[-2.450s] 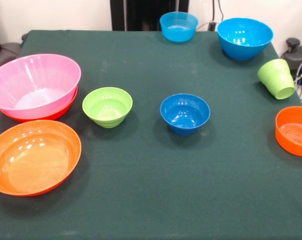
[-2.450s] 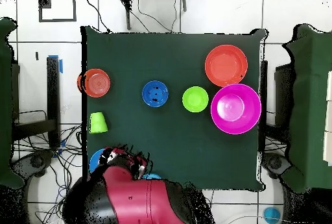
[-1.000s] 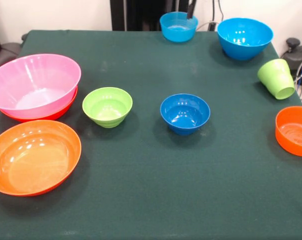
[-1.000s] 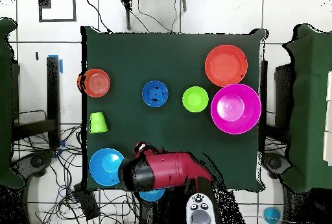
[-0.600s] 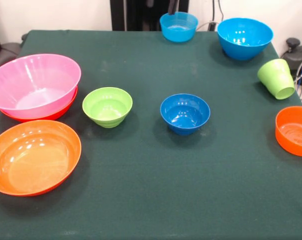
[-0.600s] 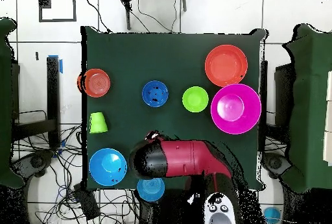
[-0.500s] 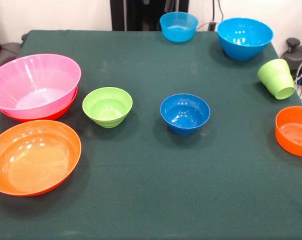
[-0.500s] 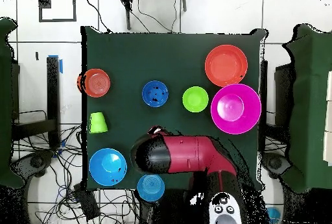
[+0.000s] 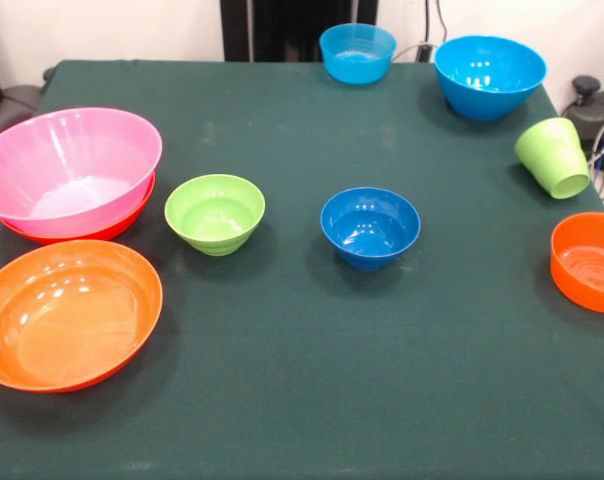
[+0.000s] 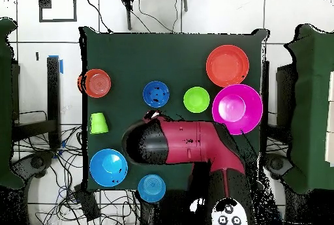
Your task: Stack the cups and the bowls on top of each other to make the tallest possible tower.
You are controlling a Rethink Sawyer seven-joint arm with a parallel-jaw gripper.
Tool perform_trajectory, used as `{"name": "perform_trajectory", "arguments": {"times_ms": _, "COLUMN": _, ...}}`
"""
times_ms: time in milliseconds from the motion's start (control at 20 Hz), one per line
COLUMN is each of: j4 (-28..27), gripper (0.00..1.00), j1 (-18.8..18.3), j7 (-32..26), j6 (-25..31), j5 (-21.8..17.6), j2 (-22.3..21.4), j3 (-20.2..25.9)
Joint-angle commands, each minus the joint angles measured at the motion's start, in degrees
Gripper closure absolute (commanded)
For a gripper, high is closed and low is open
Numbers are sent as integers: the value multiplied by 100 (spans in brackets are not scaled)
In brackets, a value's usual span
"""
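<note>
The bowls lie scattered over the green surface (image 9: 312,400) rather than gathered, so nearly the whole tower remains to be built. Nearest, at the lower left of the front view, a wide shallow orange bowl (image 9: 67,313) sits alone, open side up, ready to receive or be nested. Just behind it at the left edge is the only stack so far: the big pink bowl (image 9: 67,168) nested in a second shallow orange bowl (image 9: 122,222), whose rim shows as a red-orange sliver beneath. That makes sense as a base, made of wide pieces.

In the middle band stand the small lime green bowl (image 9: 215,213) and the small dark blue bowl (image 9: 370,226), well apart, both upright. At the right edge a smaller orange bowl (image 9: 589,260) is partly cut off, and above it the lime green cup (image 9: 552,156) lies tipped on its side near the surface's edge. At the upper right sit the two sky blue bowls (image 9: 489,73), the smaller one (image 9: 357,50) at the top centre.

In the overhead view the arm (image 10: 186,144) reaches in from the bottom over the middle of the surface, its end near the dark blue bowl. The gripper itself is hidden under the arm, so I cannot tell whether it is wide or narrow.
</note>
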Motion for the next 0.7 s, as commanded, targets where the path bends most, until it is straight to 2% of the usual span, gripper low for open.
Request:
{"name": "perform_trajectory", "arguments": {"times_ms": 50, "j4": -300, "gripper": 0, "j1": -73, "j7": -1200, "j6": 804, "j5": 97, "j2": -302, "j3": 712}}
{"name": "perform_trajectory", "arguments": {"times_ms": 200, "j4": -137, "gripper": 0, "j1": 11, "j7": -1011, "j6": 587, "j5": 65, "j2": -353, "j3": 750}}
{"name": "perform_trajectory", "arguments": {"times_ms": 450, "j4": -78, "gripper": 0, "j1": 337, "j7": -761, "j6": 620, "j5": -111, "j2": -667, "j3": 686}}
{"name": "perform_trajectory", "arguments": {"times_ms": 550, "j4": -71, "gripper": 0, "j1": 460, "j7": -789, "j6": 794, "j5": -86, "j2": -976, "j3": 642}}
{"name": "perform_trajectory", "arguments": {"times_ms": 700, "j4": -367, "gripper": 0, "j1": 557, "j7": -1204, "j6": 1456, "j5": -59, "j2": -1529, "j3": 607}}
